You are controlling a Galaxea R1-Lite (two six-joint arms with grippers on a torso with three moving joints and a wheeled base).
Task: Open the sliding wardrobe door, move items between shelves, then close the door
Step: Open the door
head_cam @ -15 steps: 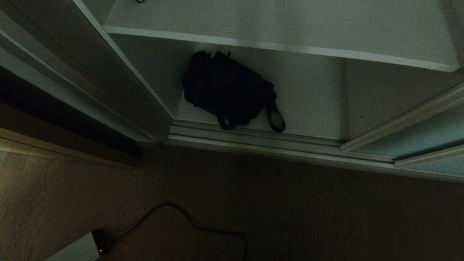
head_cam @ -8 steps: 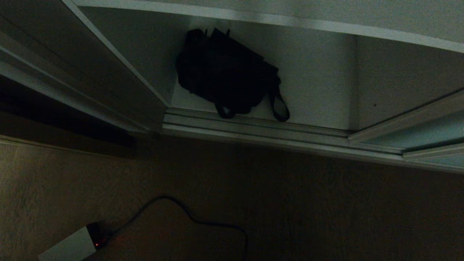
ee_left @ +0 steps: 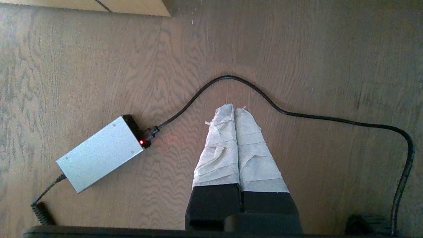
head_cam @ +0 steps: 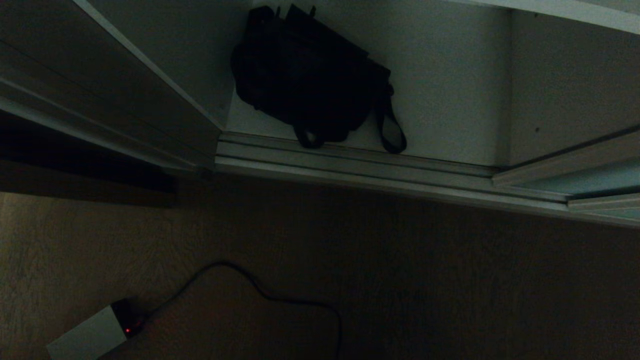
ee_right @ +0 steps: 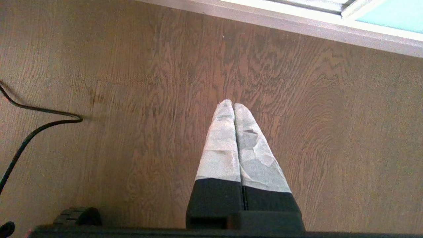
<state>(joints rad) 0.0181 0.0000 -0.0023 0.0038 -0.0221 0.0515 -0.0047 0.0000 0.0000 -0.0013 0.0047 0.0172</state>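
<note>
Bag handling: black bag judged soft, floppy, prob. light; will sag and swing when lifted. Best hold likely a strap loop at the front, or a bunched top edge; a flat side would give the pincer little to bite on. Straps could snag on the door track.
Bag look: dark, slumped, no sheen; two strap loops hang toward the front lip, small buckles/tabs stick up at the back edge. Detail lost in shadow.
Bag location: on wardrobe's bottom shelf, left part of compartment, against the left side wall, straps touching the track edge.
Door: frosted blue-green sliding wardrobe door slid to the right; compartment open. Upper shelf edge just visible at top right.
Left pincer: clenched, taped tips pressed together, holding nothing; hangs over wood floor, near a silver power brick and its black cable.
Right pincer: clenched, empty, over the floor, well short of the track.
Step judged: door-opening done; reach for bag not yet begun.
</note>
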